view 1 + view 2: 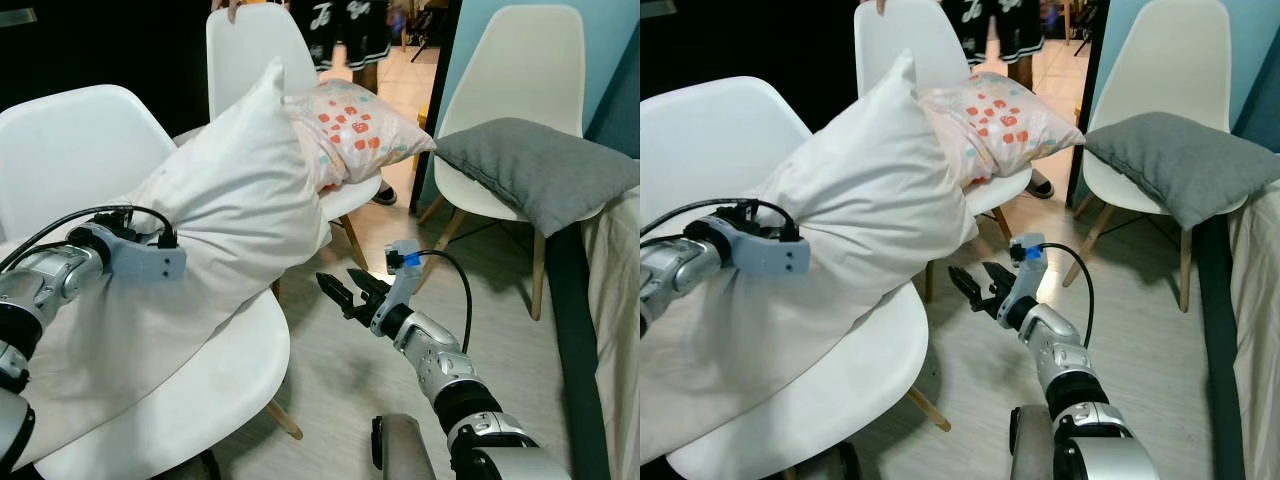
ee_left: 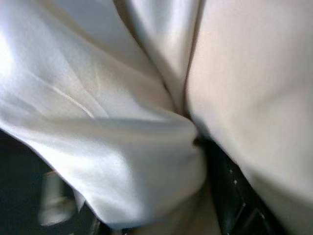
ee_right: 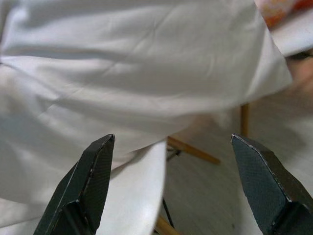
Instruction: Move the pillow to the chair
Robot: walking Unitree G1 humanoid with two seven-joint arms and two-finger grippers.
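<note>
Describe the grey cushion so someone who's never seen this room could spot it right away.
Look at the white moulded chair against the blue wall, on the robot's right. The flat charcoal-grey fabric cushion lies across its seat, overhanging the front. It is the only dark pillow: the plain white pillow and the red-patterned pillow are pale.

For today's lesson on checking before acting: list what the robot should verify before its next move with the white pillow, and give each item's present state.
1. Left gripper holds the white pillow: cannot tell; its fingers are buried in fabric.
2. Right gripper open and free: ok, fingers spread, nothing between them.
3. Pillow supported by the near chair: ok, it lies across the seat.
4. Pillow fully on the seat: not ok, one edge overhangs the front.
5. Clear of the patterned pillow: not ok, its raised corner overlaps it.
</note>
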